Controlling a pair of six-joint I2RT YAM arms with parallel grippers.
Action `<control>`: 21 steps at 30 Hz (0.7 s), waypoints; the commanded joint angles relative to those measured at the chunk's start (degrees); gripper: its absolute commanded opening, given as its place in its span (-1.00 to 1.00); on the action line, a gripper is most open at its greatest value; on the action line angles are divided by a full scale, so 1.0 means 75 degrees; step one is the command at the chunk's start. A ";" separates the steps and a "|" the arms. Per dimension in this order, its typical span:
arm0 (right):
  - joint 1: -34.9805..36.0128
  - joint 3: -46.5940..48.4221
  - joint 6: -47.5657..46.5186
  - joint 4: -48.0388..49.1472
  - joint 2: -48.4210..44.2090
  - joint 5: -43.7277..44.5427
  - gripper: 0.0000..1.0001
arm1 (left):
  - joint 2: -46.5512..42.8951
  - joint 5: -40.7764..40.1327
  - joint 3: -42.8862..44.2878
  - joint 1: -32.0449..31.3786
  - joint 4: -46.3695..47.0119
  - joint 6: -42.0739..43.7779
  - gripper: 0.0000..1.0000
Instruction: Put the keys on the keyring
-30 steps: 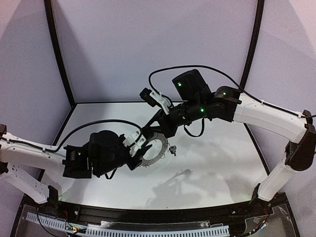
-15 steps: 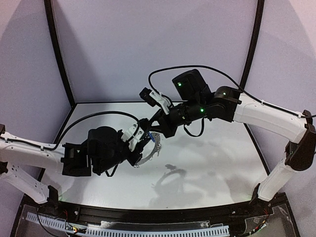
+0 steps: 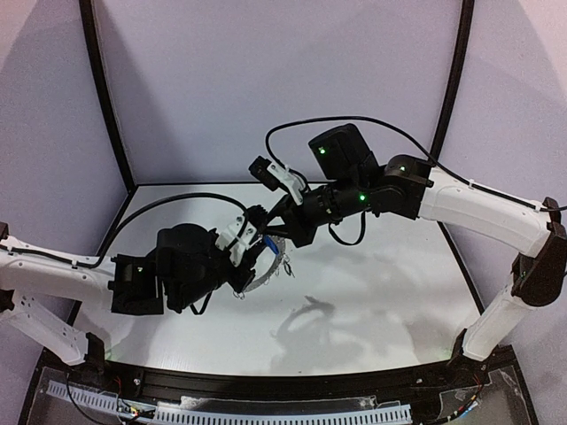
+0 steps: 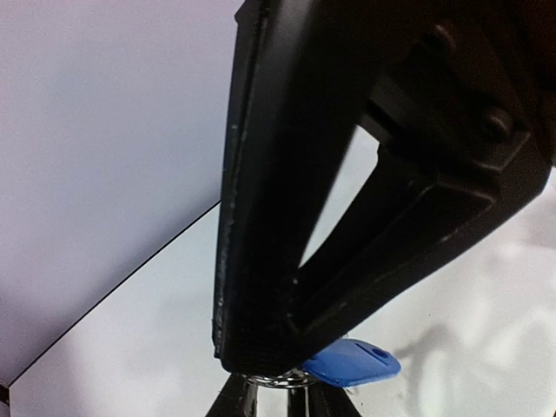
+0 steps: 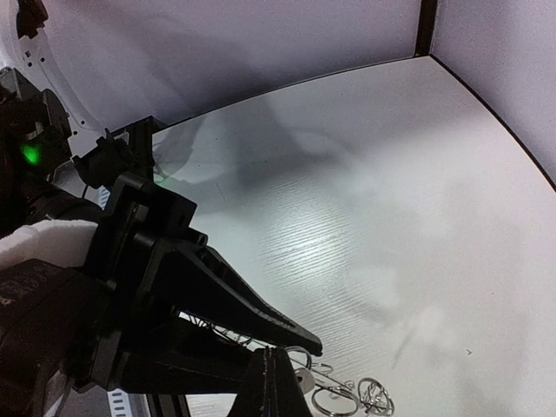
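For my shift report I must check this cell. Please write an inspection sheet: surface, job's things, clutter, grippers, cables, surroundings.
Surface: white table, arm shadows on it.
Job's things: keyring tilted in the air above the table, wire loops dangling; blue-tagged key at the left gripper's tips; second key not seen.
Clutter: nothing seen.
Grippers: left gripper at the key, grip unclear; right gripper shut, seemingly on the keyring's rim.
Cables: left cable and right cable, both black, arc over their arms.
Surroundings: pale walls, black posts.
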 commanded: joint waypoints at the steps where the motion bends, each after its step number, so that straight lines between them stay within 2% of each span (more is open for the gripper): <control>1: 0.0084 -0.0052 -0.0012 0.0272 0.0003 -0.0113 -1.00 | -0.0242 0.0065 0.0262 -0.0022 0.0168 -0.0043 -0.55; 9: 0.0086 -0.0082 0.0001 0.0347 0.0008 -0.0062 -1.00 | -0.0310 0.0493 0.0264 -0.0019 0.0010 -0.0043 -0.34; 21: 0.0084 -0.0172 0.0257 0.0448 -0.0103 -0.0070 -1.00 | -0.0004 0.0018 0.0501 -0.0023 -0.0363 -0.0067 -0.33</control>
